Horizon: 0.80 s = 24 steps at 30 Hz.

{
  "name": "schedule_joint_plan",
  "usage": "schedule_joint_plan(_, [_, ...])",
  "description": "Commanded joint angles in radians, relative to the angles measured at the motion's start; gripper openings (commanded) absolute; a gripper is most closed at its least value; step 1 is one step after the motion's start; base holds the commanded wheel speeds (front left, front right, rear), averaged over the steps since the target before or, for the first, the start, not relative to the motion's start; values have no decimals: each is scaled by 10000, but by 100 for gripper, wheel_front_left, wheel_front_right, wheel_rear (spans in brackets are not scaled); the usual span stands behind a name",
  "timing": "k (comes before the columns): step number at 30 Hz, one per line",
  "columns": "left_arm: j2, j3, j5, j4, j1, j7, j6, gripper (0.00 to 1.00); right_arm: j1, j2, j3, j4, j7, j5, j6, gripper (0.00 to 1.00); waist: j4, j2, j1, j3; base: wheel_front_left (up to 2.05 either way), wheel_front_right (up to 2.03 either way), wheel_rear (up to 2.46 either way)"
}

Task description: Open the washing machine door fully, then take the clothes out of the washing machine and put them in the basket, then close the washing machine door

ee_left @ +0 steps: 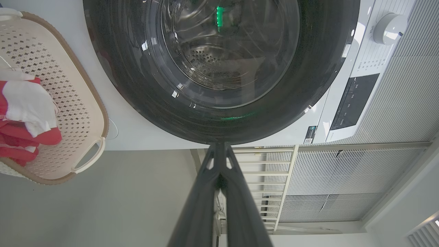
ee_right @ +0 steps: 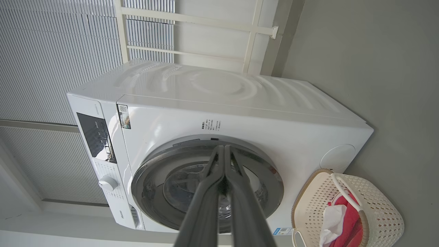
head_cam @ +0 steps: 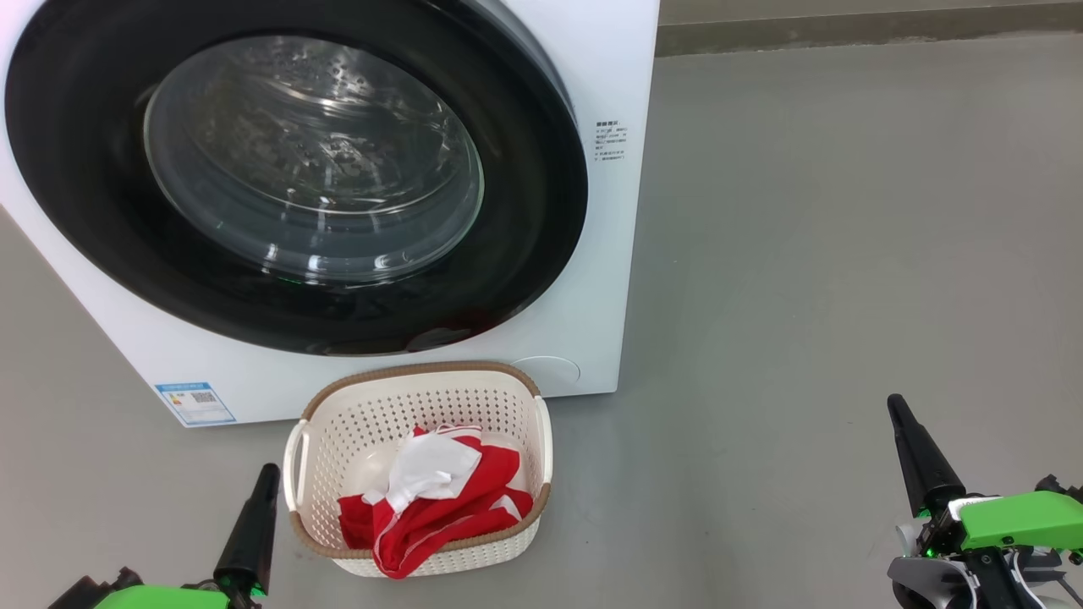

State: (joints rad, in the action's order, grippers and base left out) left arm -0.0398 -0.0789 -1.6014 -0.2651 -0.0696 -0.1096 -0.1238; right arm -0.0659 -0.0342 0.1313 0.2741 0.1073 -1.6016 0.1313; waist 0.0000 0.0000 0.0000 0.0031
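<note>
The white washing machine [head_cam: 592,76] stands ahead with its round black door [head_cam: 93,194] flat against the front, the glass bowl window at its centre. On the floor in front of it sits the cream basket [head_cam: 474,397], holding the red and white clothes [head_cam: 440,499]. My left gripper [head_cam: 269,474] is shut at the lower left, just left of the basket. Low at the right, well away from the basket, my right gripper [head_cam: 895,404] is shut with nothing in it. The door [ee_left: 116,85] and basket [ee_left: 85,113] show in the left wrist view, the machine [ee_right: 219,103] and basket [ee_right: 380,212] in the right wrist view.
Grey floor [head_cam: 846,254] spreads to the right of the machine. A wall base [head_cam: 846,30] runs along the far edge. Behind the machine are ribbed wall panels [ee_right: 41,51] and a white rail frame [ee_right: 192,20].
</note>
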Motion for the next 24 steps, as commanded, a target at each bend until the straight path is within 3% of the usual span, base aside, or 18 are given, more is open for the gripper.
schedule_joint_plan(1, [-104,-351,-71,200,-385,-38,-69,0,-421,-161,-165,-293,67,-61,-6,0,0,0,0,0,0,0,0])
schedule_joint_plan(24, [-104,-350,-71,201,-385,-37,-69,0,-421,-161,-164,-293,68,-61,-6,0,0,0,0,0,0,0,0])
